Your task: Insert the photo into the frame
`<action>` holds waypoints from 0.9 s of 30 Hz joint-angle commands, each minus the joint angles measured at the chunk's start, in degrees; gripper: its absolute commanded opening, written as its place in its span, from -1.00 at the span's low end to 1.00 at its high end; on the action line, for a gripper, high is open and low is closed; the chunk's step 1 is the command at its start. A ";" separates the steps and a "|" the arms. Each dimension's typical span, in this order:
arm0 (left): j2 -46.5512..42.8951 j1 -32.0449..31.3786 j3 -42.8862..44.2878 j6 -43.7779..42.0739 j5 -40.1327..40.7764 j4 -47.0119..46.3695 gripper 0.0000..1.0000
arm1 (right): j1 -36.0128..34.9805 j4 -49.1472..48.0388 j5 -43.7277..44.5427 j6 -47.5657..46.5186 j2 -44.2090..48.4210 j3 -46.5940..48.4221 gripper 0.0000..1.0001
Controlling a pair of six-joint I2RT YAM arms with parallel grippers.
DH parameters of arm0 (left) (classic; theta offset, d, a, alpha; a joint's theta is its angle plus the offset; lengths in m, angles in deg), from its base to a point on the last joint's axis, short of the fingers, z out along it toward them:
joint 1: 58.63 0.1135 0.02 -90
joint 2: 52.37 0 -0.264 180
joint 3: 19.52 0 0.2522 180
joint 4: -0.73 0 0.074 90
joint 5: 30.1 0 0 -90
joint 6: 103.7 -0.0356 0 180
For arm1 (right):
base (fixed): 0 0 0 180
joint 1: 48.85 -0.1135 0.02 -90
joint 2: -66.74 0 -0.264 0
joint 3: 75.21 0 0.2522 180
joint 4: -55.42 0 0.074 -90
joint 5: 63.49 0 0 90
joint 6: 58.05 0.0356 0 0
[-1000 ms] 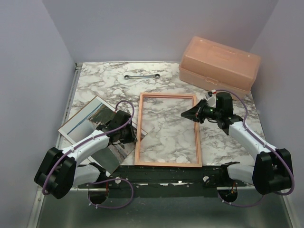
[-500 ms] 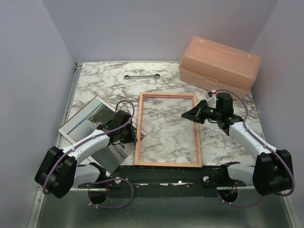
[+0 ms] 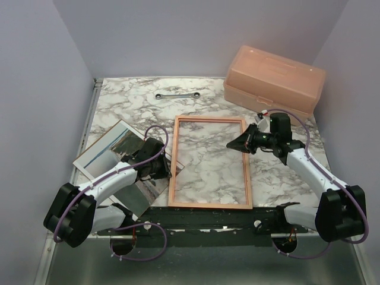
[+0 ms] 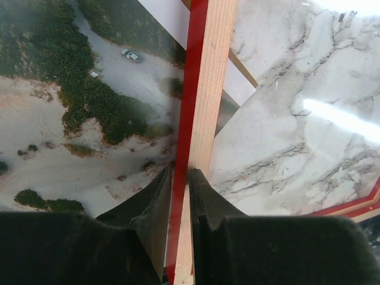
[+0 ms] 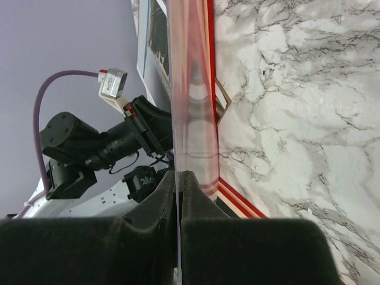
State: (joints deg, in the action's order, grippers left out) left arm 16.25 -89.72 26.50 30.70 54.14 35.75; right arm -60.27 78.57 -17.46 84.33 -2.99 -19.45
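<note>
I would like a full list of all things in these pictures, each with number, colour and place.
frame: one, pale wood back, red front, table centre
photo: one, grey-green, white edge, left of frame, partly beneath it
clear pane: one, transparent, at frame's right rail
wrench: one, silver, far side
box: one, pink, far right corner
table: one, marbled white-grey
left pincer: one, black, shut on frame's left rail
right pincer: one, black, shut on clear pane
</note>
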 commanded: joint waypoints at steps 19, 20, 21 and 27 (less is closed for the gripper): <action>1.87 0.24 0.46 -1.54 3.39 2.84 -0.63 | -0.36 13.82 -9.74 -10.16 -7.97 13.33 -0.99; 1.87 0.24 0.46 -1.51 3.39 2.84 -0.63 | -0.35 13.81 -9.76 -10.06 -7.92 13.67 -0.99; 1.95 0.24 0.50 -1.59 3.39 2.83 -0.63 | -0.36 13.74 -9.86 -9.92 -8.04 13.80 -0.99; 1.95 0.24 0.66 -1.69 3.56 3.16 -0.63 | -0.36 14.16 -10.18 -9.35 -8.25 13.32 -0.99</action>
State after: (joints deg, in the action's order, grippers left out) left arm 16.87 -89.72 27.26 30.42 54.16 36.47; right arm -60.25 90.30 -24.19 74.87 -10.62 -7.15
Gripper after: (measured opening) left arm 0.187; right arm 0.049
